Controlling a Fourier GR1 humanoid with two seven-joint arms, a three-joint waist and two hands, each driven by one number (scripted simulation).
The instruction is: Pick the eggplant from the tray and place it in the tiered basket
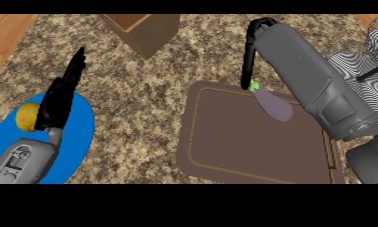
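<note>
Soft, even light falls across the speckled counter (148,121), moderately bright from edge to edge. The brown tray (244,146) and blue plate (81,131) read as flat, matte colour (the plate the most vivid patch), while the wooden box (159,36) shows one darker face and the right forearm (310,76) shades gently along its length.

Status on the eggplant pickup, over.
Left hand open above blue plate. Right hand at stem end of eggplant; grip unclear. Eggplant over tray. Basket far right.
</note>
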